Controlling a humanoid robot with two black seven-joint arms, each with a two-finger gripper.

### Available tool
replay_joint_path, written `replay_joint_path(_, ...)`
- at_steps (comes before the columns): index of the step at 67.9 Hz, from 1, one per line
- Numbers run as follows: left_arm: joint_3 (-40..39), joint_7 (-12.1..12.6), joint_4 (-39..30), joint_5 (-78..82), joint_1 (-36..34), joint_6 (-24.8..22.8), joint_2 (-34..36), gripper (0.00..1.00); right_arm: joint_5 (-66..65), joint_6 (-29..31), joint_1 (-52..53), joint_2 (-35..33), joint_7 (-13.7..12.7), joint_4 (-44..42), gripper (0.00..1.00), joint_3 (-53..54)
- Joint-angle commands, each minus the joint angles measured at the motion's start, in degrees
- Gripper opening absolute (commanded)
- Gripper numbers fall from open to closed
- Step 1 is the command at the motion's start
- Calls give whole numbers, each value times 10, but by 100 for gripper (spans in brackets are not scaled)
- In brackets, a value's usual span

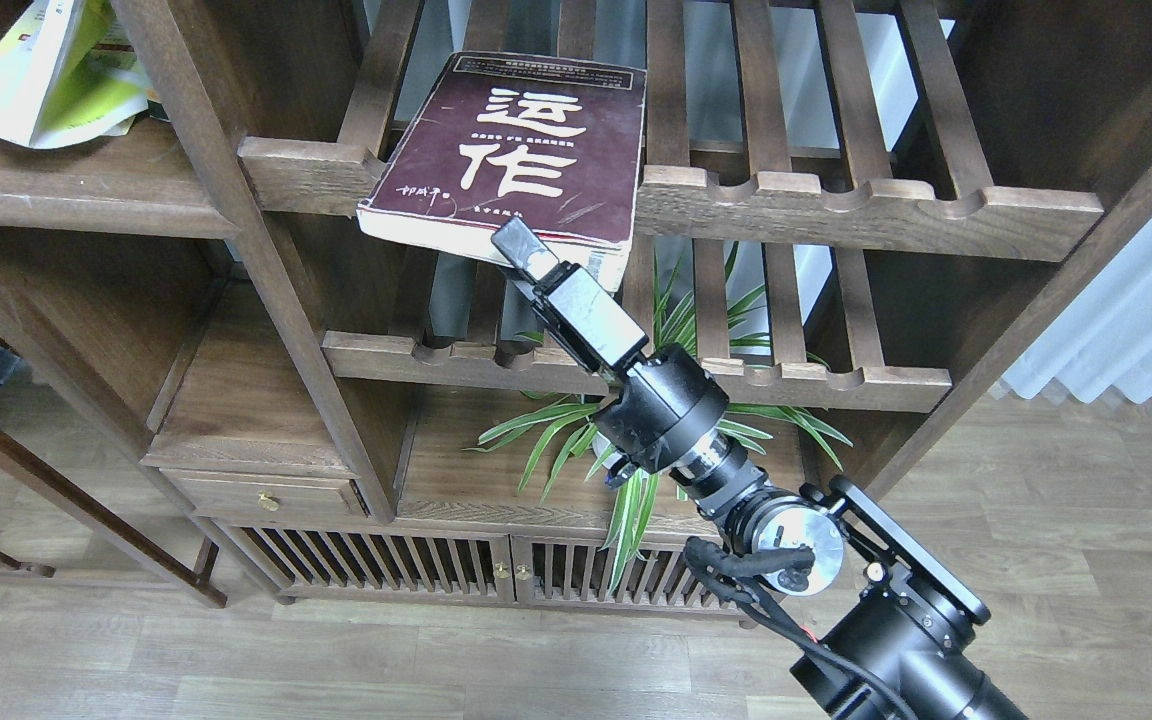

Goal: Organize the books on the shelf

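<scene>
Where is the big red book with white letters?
The maroon book lies on the upper slatted rack, overhanging its front rail, with the right tool at its lower edge.

A tall dark-brown wooden shelving unit [266,300] fills most of the view, with slatted racks [766,190] whose front rails are cut with scalloped notches. Low in the unit sits a small drawer with a brass knob [267,501] above slatted cabinet doors [386,566], and a green spiky-leaved plant [636,440] shows behind the lower rack. The floor [1086,480] is grey-brown wood plank, and a pale pleated curtain [1136,300] hangs at the right.
</scene>
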Motion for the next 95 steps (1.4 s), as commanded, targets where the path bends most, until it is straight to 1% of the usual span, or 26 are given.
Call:
replay_joint_path(1, -1, 0, 1, -1, 1, 0, 0, 100, 2, -2, 0, 0, 1, 0, 68, 12)
replay_joint_path(9, 0, 0, 1, -1, 1, 0, 0, 100, 3, -2, 2, 0, 1, 0, 60, 18)
replay_joint_path(13, 0, 0, 1, -1, 1, 0, 0, 100, 4, -3, 2, 0, 1, -1, 58, 18)
replay_joint_path(20, 1, 0, 3, -1, 1, 0, 0, 100, 4, -4, 2, 0, 10, -2, 55, 18)
replay_joint_path(27, 0, 0, 4, -1, 1, 0, 0, 100, 5, -4, 0, 0, 22, -2, 47, 18)
replay_joint_path(32, 0, 0, 5, -1, 1, 0, 0, 100, 6, -1, -2, 0, 26, -2, 39, 18)
replay_joint_path(33, 0, 0, 5, -1, 1, 0, 0, 100, 6, 1, -3, 0, 27, -2, 36, 18)
replay_joint_path(40, 0, 0, 8, -1, 1, 0, 0, 100, 7, 8, -5, 0, 27, -2, 25, 18)
replay_joint_path(41, 0, 0, 8, -1, 1, 0, 0, 100, 7, 10, -6, 0, 27, -2, 22, 18)
replay_joint_path(44, 0, 0, 8, -1, 1, 0, 0, 100, 8, 13, -7, 0, 27, -2, 19, 18)
replay_joint_path(45, -1, 0, 8, -1, 1, 0, 0, 100, 8, 26, -11, 0, 27, -2, 12, 18)
replay_joint_path(47, -1, 0, 8, -1, 1, 0, 0, 100, 8, 31, -12, 0, 27, -2, 9, 18)
replay_joint_path(48, -1, 0, 8, -1, 1, 0, 0, 100, 9, 38, -14, 0, 27, -2, 7, 18)
replay_joint_path(62, -1, -1, 9, -2, 1, 0, 0, 100, 10, 62, -33, 0, 26, -1, 5, 16)
replay_joint_path(71, -1, -1, 10, -2, 1, 0, 0, 100, 11, 107, -69, 0, 23, 2, 5, 9)
replay_joint_path(72, -2, -1, 11, -3, 1, 0, 0, 100, 11, 115, -79, 0, 22, 3, 5, 7)
replay_joint_path(77, -1, 2, 11, -13, 1, 0, 0, 100, 11, 115, -111, 0, 21, 12, 5, -1)
replay_joint_path(85, 2, 4, 11, -33, 5, 0, 0, 100, 11, 115, -189, 0, 20, 43, 5, -22)
replay_joint_path(91, 5, 4, 11, -45, 8, 0, 0, 100, 11, 115, -236, 0, 19, 48, 5, -31)
replay_joint_path(92, 13, 4, 11, -55, 13, 0, 0, 100, 11, 115, -262, 0, 19, 48, 5, -32)
replay_joint_path(95, 22, 3, 11, -65, 14, 0, 0, 100, 11, 115, -279, 0, 19, 47, 5, -32)
